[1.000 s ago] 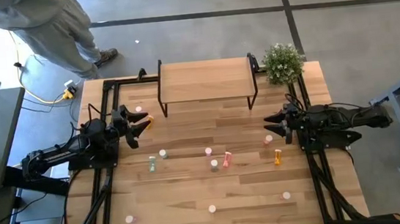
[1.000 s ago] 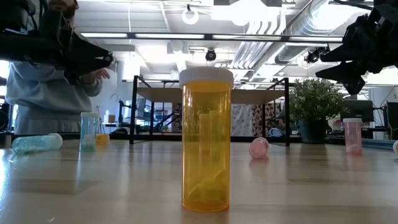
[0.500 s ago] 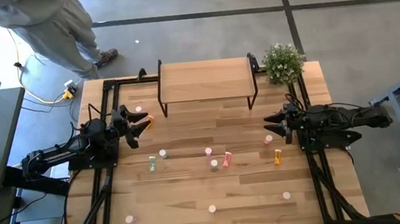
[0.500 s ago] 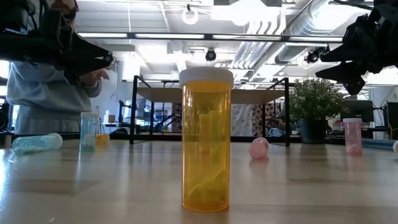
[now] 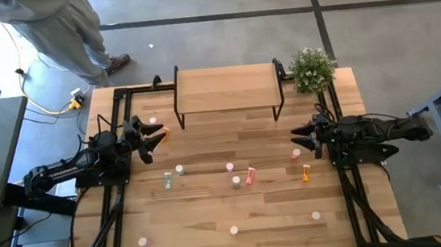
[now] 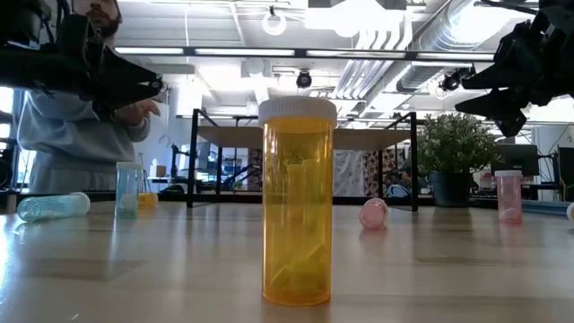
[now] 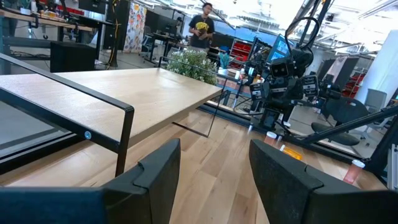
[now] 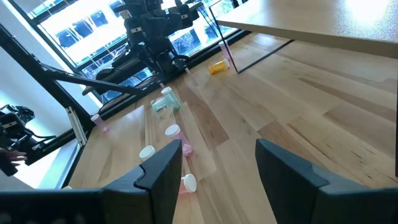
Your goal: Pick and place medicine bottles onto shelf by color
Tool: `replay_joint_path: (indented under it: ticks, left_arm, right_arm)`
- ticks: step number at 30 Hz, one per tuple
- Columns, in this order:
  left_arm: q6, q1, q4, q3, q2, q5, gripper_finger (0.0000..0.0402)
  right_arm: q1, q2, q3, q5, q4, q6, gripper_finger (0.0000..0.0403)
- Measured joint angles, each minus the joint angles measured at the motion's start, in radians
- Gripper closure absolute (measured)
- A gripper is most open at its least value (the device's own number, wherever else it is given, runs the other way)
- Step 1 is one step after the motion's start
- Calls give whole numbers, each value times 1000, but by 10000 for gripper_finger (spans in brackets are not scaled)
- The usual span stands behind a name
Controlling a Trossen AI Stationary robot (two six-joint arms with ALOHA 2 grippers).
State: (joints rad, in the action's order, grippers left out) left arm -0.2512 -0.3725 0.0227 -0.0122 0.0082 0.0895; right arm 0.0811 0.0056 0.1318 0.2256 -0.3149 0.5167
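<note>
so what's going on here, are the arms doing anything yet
Not much yet. The left gripper and the right gripper both hang open above the table, holding nothing. The shelf at the far edge is bare, and the pill bottles lie scattered over the table, some upright and some on their sides. A person stands off the far left corner.

Orange, white-capped bottle (image 6: 297, 202); light-wood shelf (image 5: 226, 89) on black legs.
</note>
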Motion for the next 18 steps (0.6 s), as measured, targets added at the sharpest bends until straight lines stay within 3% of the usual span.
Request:
replay_joint_path:
  ticks: [18]
  left_arm:
    - [-6,0,0,0,0,6,220]
  right_arm:
    - [0,0,0,10,-2,0,208]
